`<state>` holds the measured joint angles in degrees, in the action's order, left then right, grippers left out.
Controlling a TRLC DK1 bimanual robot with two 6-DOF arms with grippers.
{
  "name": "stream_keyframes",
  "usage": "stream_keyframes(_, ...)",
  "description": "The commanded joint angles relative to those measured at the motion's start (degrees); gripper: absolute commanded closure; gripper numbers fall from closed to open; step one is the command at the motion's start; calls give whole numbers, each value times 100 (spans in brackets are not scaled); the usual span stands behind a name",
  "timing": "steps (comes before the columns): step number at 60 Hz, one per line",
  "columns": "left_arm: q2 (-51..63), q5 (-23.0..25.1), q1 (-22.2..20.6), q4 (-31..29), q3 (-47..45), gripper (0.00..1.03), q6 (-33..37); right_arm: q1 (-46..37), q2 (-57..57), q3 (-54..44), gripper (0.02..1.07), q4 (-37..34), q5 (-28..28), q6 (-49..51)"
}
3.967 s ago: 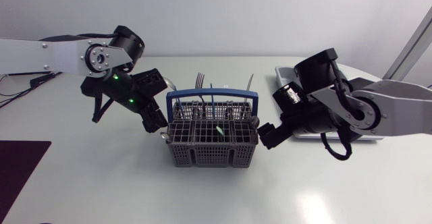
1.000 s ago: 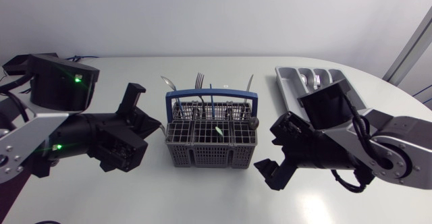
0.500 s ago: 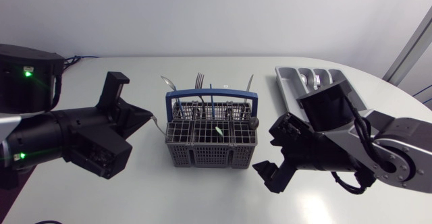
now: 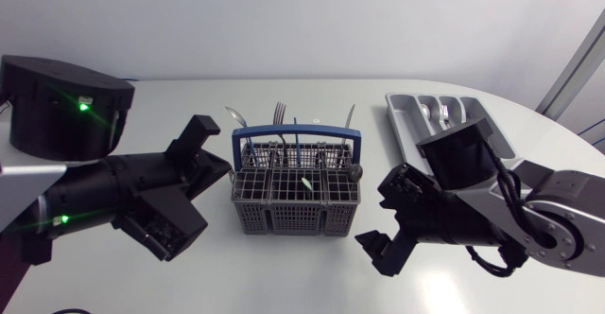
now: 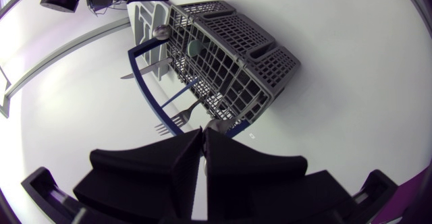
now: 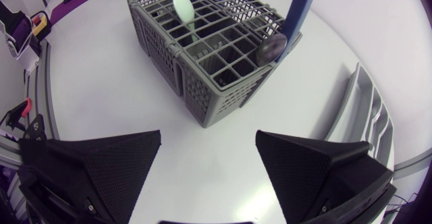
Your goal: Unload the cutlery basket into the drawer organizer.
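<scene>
our left gripper (image 5: 203,135) is pressed shut with nothing seen in it, its tips just short of the basket (image 5: 250,55). our right gripper (image 6: 208,136) gapes wide and empty. the basket lies lengthwise between the two grippers, forks (image 4: 280,115) standing tines up. only the head view shows the spoon (image 4: 442,115) in the organizer (image 4: 395,106).

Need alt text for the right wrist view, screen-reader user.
The right pincer is open above the white table, its two black fingers spread, with the grey cutlery basket ahead of it. A blue handle rises from the basket, and a pale green utensil stands in one compartment. The grey drawer organizer lies beside the pincer.
</scene>
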<state>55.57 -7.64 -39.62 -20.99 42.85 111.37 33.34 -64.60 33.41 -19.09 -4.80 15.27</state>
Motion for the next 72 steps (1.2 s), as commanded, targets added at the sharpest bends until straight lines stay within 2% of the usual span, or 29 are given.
stream_keyframes(1, 217, 17, -29, -36, 373, 86, 324, 41, 79, -159, 6, -7, -39, 29)
stream_keyframes(21, 129, 17, -11, -1038, 1006, 86, 500, 269, 53, 8, 6, -60, -30, 64)
stream_keyframes(39, -64, 26, 103, -1416, 1366, 86, 500, 823, 26, 298, 6, -183, 40, 11)
stream_keyframes(44, -2, 17, 94, -1539, 1612, 86, 253, 849, 26, 333, 6, -209, 49, 11)
stream_keyframes(49, 121, -27, -20, -1557, 1858, 86, -423, 858, 140, 315, 6, -218, 84, -6)
stream_keyframes(53, 270, -212, -284, -1557, 1990, 86, -1083, 867, 334, 254, 6, -218, 128, -15)
stream_keyframes(54, 437, -405, -503, -1557, 2113, 86, -1601, 876, 404, 245, 6, -209, 155, -15)
stream_keyframes(56, 630, -616, -705, -1601, 2236, 86, -2128, 867, 562, 201, 6, -191, 234, -6)
stream_keyframes(64, 1457, -801, -1268, -1724, 2790, 85, -4229, 867, 1222, 96, 6, -253, 515, 47)
stream_keyframes(72, 2274, -844, -1549, -1900, 3590, 85, -5697, 858, 1846, -10, 6, -350, 831, 143)
